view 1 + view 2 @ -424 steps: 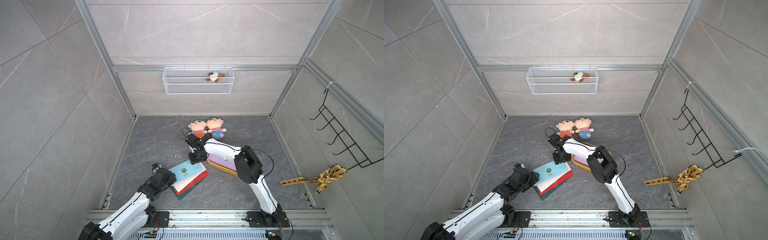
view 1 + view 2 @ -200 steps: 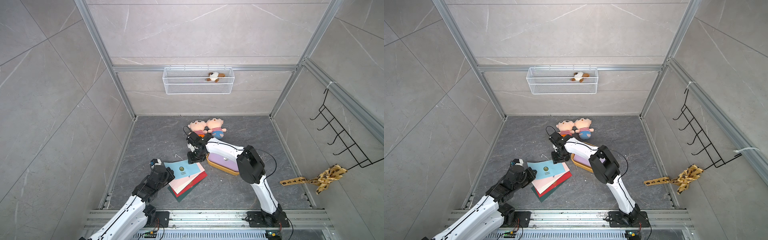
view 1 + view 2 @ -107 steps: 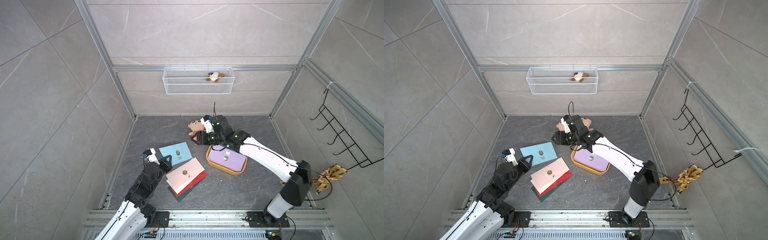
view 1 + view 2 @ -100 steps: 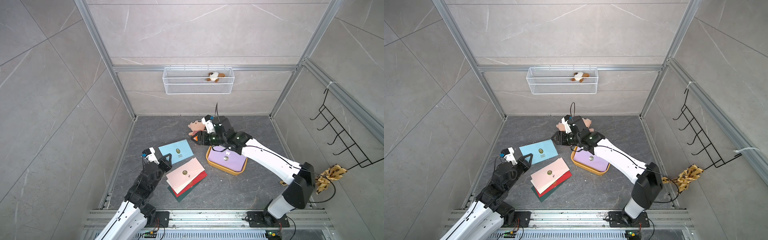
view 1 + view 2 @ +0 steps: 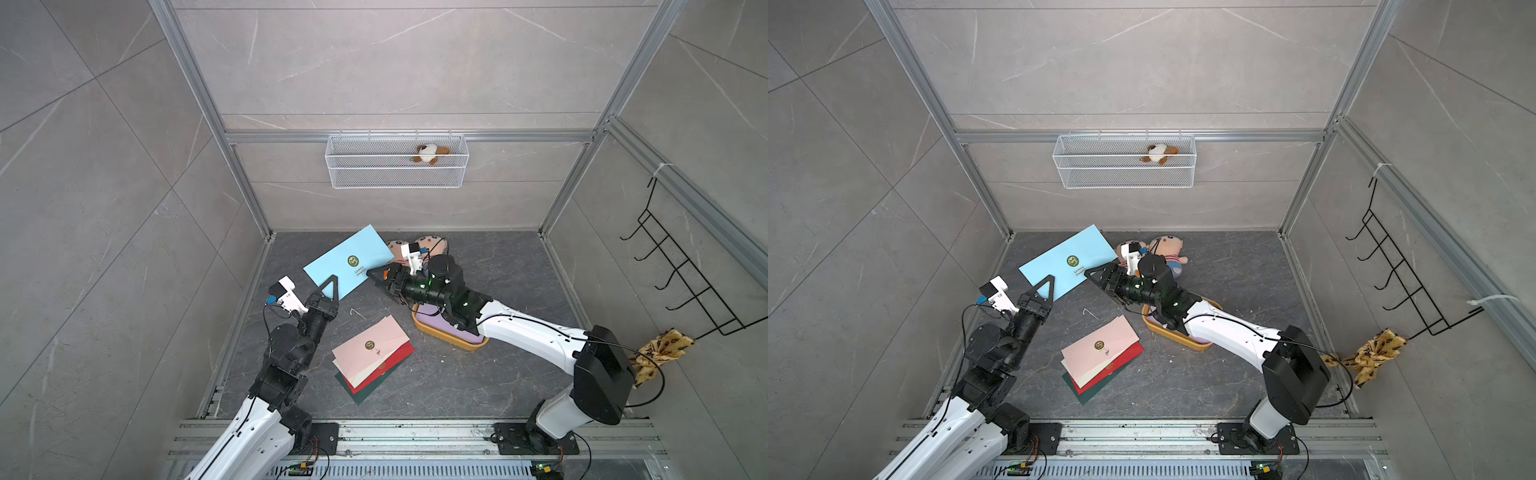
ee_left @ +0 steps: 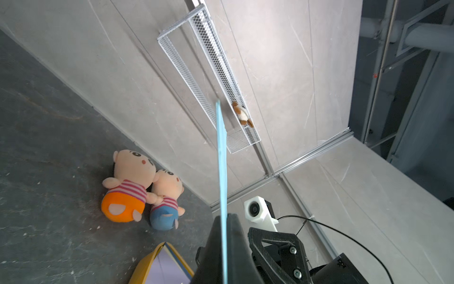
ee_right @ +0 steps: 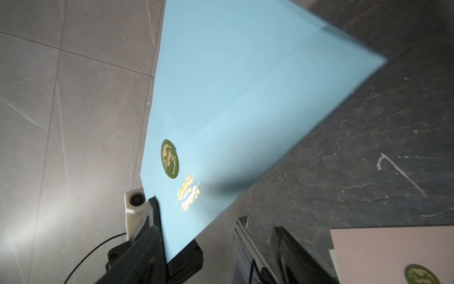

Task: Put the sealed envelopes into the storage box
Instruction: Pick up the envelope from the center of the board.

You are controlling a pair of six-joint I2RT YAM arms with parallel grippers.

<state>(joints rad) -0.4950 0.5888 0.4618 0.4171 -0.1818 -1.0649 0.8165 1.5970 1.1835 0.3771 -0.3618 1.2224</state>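
The left gripper (image 5: 331, 286) is clamped on the blue envelope (image 5: 349, 257) and holds it in the air. The right gripper (image 5: 376, 279) has its jaws apart at the envelope's other side. The storage box (image 5: 446, 337) lies under the right arm, near the other envelopes (image 5: 370, 347) piled on the floor

The left arm (image 5: 286, 349) rises from the near left of the base rail and reaches toward the far side; its left gripper (image 5: 333, 283) sits high above the floor, jaws pressed together on the near edge of a light blue envelope (image 5: 353, 257); the right arm (image 5: 528, 332) climbs from the near right, bends at a high elbow and stretches left; its right gripper (image 5: 374, 277) points left, just beside the left gripper, jaws spread apart.
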